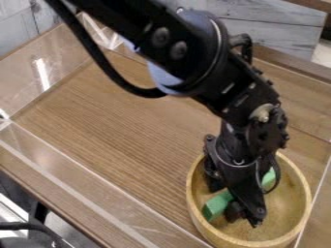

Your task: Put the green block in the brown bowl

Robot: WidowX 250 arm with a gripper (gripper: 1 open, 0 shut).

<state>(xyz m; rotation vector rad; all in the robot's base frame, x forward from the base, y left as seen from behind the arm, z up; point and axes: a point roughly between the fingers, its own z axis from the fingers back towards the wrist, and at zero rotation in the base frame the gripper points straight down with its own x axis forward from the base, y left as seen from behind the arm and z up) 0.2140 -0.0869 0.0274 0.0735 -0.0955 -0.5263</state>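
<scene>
1. The wooden table (116,126) fills the view, with a clear panel (52,165) along its 7 o'clock edge.
2. The black arm (181,58) reaches in from 12 o'clock and points down.
3. The brown bowl (295,208) sits at 5 o'clock on the table.
4. The gripper (246,215) is inside the bowl; I cannot tell how its jaws stand.
5. The green block (220,202) lies in the bowl, showing at 9 and 2 o'clock of the gripper.

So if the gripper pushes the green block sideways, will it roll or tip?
Probably neither. The block looks flat and rectangular, so it should slide. It lies inside the bowl, whose rising wall would likely stop it. It seems rigid and small, so probably light.
</scene>
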